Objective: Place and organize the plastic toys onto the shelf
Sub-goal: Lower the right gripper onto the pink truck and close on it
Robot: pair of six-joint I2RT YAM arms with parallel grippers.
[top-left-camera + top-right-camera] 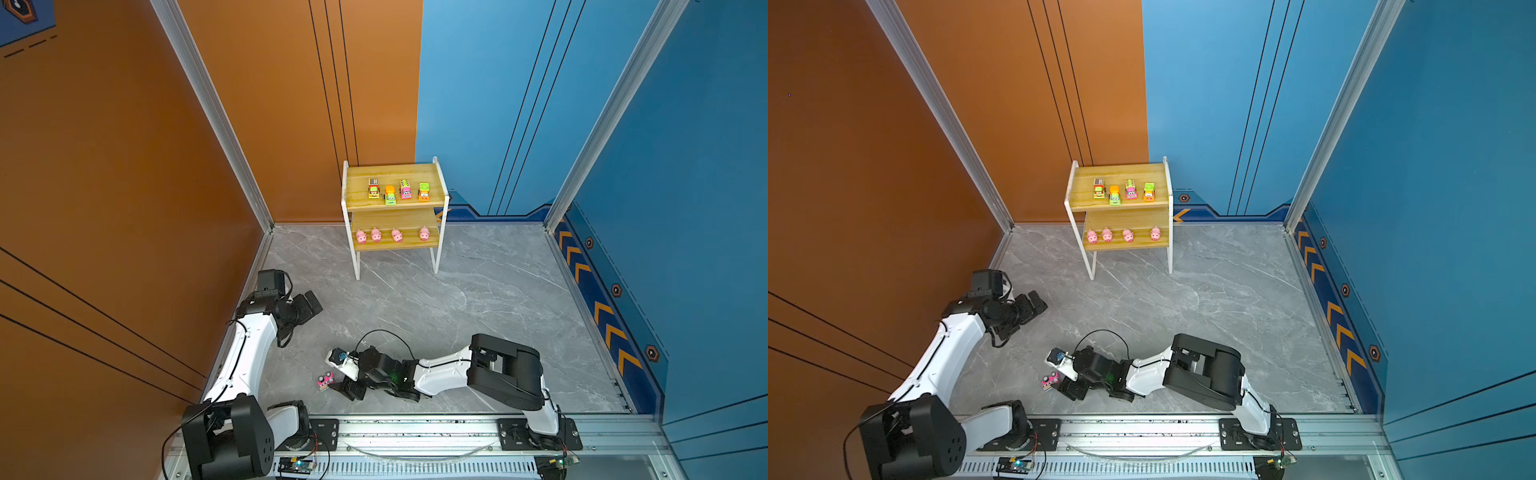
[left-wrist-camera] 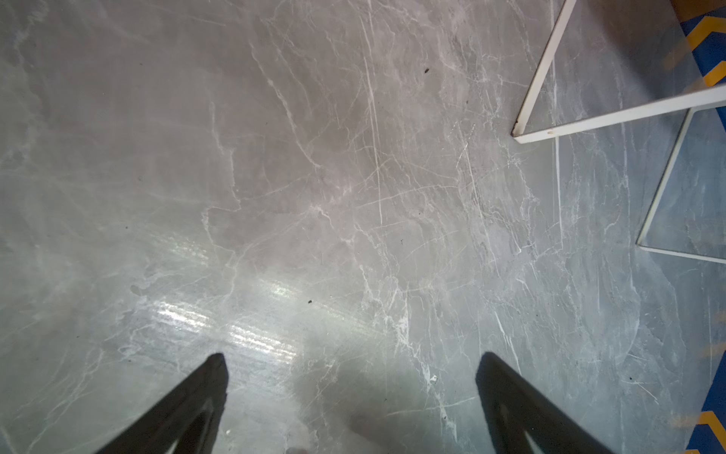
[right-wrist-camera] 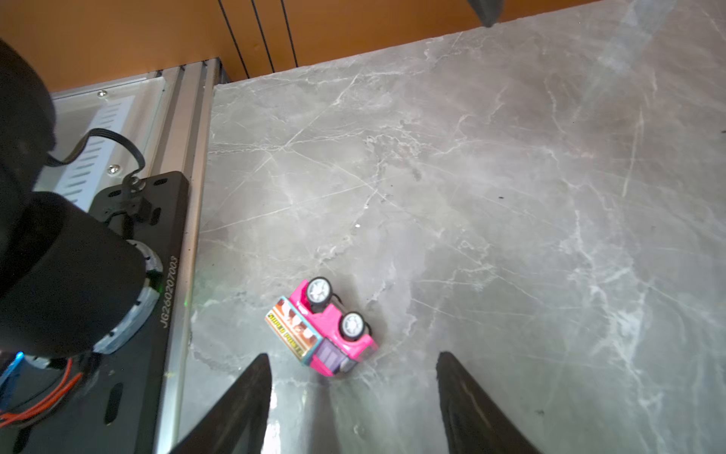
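Note:
The shelf stands at the back of the grey floor. Several cartoon vehicles line its top board and several pink pigs line its lower board. One pink toy truck lies on its side on the floor near the front rail. My right gripper is low and open, its tips just short of the truck, with nothing held. My left gripper hangs open over bare floor at the left, near the shelf's white legs.
A metal rail with both arm bases runs along the front edge. The left arm's base plate sits close to the truck. An orange wall bounds the left and a blue wall the right.

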